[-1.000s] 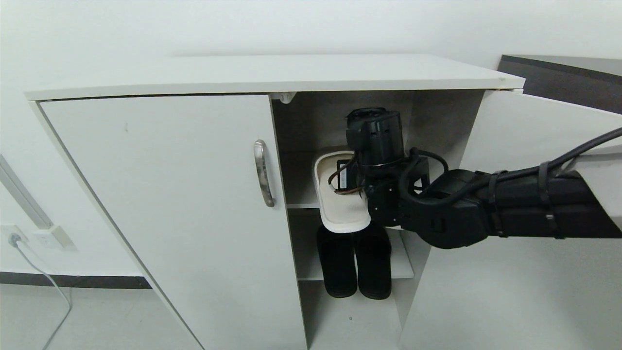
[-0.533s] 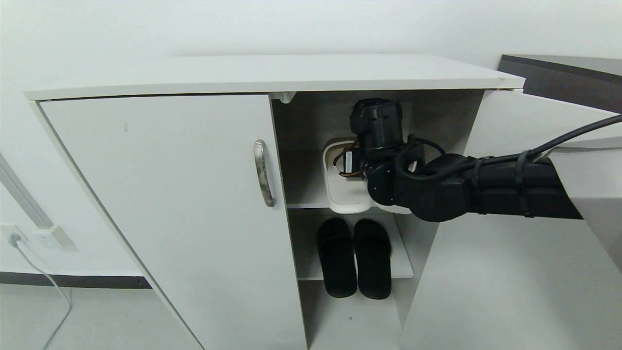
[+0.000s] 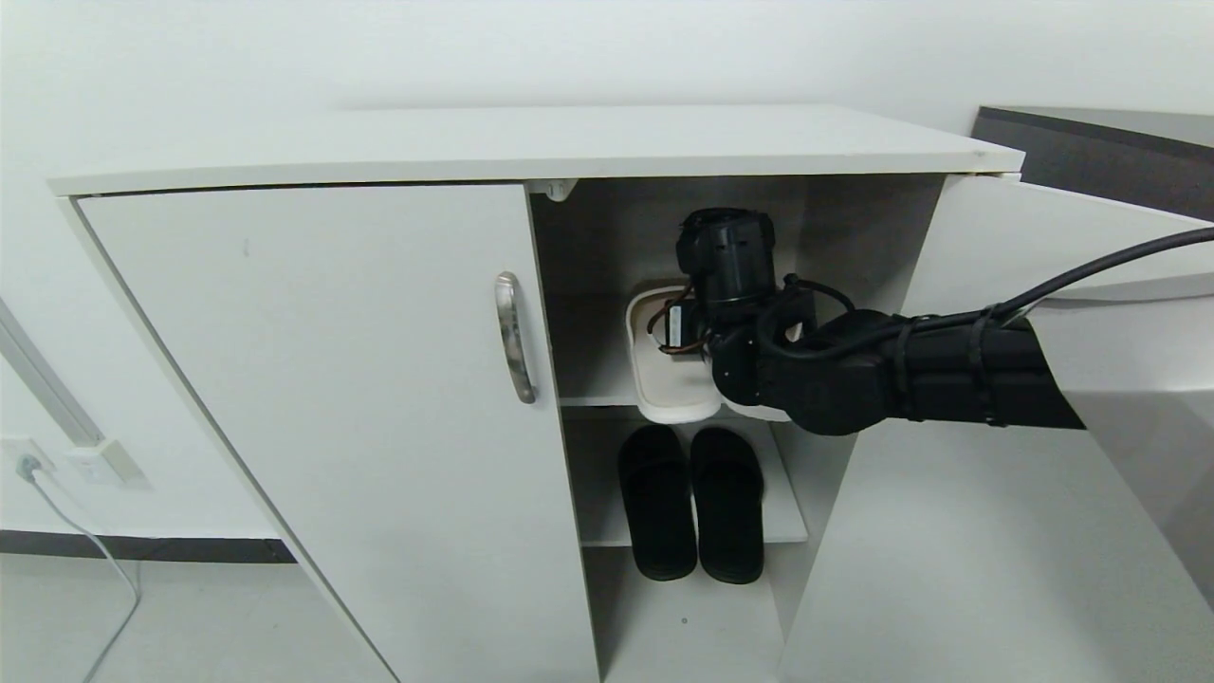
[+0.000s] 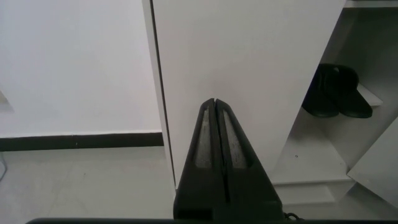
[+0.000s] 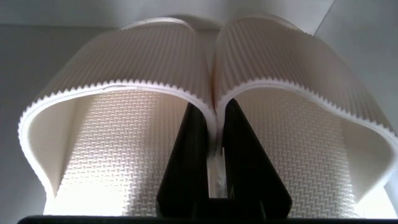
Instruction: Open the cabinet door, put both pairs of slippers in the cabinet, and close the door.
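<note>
Right wrist view: the right gripper point(image 5: 216, 118) has its jaws clamped on the white slippers point(image 5: 155, 93). The two inner strap edges are pinched together between the black fingers point(image 5: 186, 155), so one grasp carries the pair.

Look: cream-white, open-toed slides. The straps are broad arches with fine ribs and a saw-tooth rim. The footbeds have a small woven-pattern emboss. No dirt or damage is visible.

Handling (judgement):
- Moulded foam, so probably light.
- The straps look soft enough to fold under the pinch and not fragile.
- The ribbing should give the pads friction.
- The joined strap edges are the sensible hold. A sole grasp would take only one shoe.
- Risk: each slipper hangs from a single strap edge, so one could twist or slide free.

Head view: the white slippers point(image 3: 669, 379) are inside the cabinet point(image 3: 569, 142), at upper shelf point(image 3: 588, 400) level. Their heels are at the shelf's front edge. I cannot tell whether the soles bear on it. The black slippers point(image 3: 692, 503) lie side by side on the next shelf down, at 6 o'clock of the white pair. The open door point(image 3: 948, 531) is at 3 o'clock of the opening. The closed door point(image 3: 332, 379) with its handle point(image 3: 512, 337) is at 9 o'clock.

Left wrist view: the left gripper point(image 4: 214, 106) has its jaws together and holds nothing. It is low, in front of the closed door.
</note>
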Available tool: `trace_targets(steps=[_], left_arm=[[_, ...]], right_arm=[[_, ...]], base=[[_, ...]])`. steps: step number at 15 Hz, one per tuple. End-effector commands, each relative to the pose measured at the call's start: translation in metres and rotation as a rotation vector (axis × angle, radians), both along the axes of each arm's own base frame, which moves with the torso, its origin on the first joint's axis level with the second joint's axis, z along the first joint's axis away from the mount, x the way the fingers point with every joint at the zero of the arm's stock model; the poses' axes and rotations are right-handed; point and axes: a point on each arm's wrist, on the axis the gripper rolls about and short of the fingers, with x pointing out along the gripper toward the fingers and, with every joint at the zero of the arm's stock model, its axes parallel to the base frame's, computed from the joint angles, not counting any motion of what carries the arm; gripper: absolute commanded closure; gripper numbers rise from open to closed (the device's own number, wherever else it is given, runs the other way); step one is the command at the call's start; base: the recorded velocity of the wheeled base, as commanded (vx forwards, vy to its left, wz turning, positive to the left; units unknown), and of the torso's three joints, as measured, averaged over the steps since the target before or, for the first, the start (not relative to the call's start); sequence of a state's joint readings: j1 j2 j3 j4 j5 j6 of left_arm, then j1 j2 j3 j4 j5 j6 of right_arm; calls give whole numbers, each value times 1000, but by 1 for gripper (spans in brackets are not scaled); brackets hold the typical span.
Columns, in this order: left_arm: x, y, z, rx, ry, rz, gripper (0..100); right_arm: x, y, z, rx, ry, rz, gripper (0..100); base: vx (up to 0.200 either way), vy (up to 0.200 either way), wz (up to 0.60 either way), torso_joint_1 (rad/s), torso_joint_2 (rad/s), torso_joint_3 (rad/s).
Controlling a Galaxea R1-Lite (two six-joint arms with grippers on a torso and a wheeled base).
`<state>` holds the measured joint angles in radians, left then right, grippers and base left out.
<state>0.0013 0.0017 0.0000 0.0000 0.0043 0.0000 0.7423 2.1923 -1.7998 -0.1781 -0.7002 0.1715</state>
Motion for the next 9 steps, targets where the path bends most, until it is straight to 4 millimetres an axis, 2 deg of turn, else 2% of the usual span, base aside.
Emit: trace_targets(steps=[1,9], left_arm=[[0,0,0,0,0,1,100],[0,0,0,-2,0,1,100]], right_arm=[[3,1,-2,1,1,1,100],[9,1,-12,-6,18,14,100]], base=[[0,0,0,0,0,0],[0,0,0,0,0,0]])
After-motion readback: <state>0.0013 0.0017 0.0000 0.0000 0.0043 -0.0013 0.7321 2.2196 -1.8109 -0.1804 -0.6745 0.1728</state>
